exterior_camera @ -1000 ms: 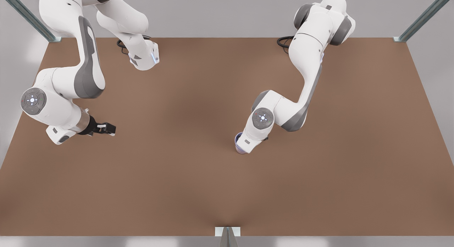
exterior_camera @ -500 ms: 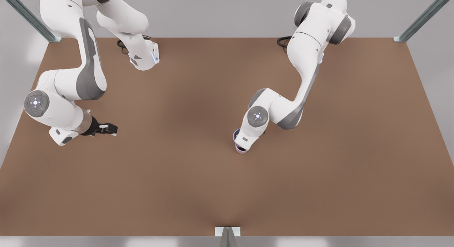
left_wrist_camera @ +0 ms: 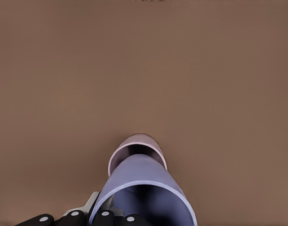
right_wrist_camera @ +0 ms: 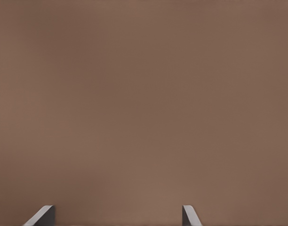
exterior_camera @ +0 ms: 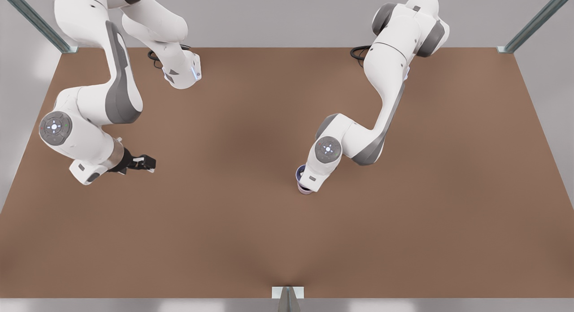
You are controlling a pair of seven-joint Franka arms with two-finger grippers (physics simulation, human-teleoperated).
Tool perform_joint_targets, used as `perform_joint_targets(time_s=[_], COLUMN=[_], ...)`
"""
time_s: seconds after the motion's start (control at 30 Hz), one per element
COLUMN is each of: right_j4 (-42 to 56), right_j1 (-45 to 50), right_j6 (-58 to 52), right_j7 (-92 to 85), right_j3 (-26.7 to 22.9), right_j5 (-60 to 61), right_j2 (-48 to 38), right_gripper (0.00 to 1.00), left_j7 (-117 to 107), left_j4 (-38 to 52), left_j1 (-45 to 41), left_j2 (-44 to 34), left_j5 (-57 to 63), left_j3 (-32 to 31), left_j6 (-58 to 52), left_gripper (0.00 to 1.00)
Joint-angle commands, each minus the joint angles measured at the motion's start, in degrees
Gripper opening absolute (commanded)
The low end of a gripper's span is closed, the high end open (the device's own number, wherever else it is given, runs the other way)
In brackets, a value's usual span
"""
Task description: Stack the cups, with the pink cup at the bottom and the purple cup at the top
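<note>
Left gripper (left_wrist_camera: 83, 219) jaws grasping smooth tapered purple cup (left_wrist_camera: 143, 188) — above pink cup (left_wrist_camera: 137, 149); right gripper (exterior_camera: 145, 162) jaws released.

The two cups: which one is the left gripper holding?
The purple cup, bluish, is in the left gripper; the paler pink cup stands on the table beyond it.
</note>
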Motion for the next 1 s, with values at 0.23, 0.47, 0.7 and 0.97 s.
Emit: perform_joint_targets(time_s=[0.23,0.47,0.7,0.97], right_j4=[0.05,0.05,0.14,0.05], right_j1=[-0.04,-0.04,-0.48,-0.48], right_j6=[1.37,1.37,0.84,1.11], right_j7=[-0.38,-0.55,-1.52,-2.93], right_j3=[-0.05,-0.05,-0.05,-0.23], right_j5=[-0.12,-0.12,-0.21,-0.21], right_j2=[0.47,0.56,0.47,0.82], right_gripper=[1.0,1.0,1.0,1.0], left_j7=[-1.91,-1.91,-1.21,-0.95], left_j4=[-0.06,-0.06,-0.06,0.29], left_j1=[0.0,0.09,1.23,2.9], left_j2=[0.66,1.45,1.54,1.1], left_j5=[-0.11,-0.11,0.33,0.33], left_j3=[0.0,-0.36,-1.32,-2.11], left_j6=[0.34,1.13,0.78,0.25], left_gripper=[0.21,0.21,0.99,0.99])
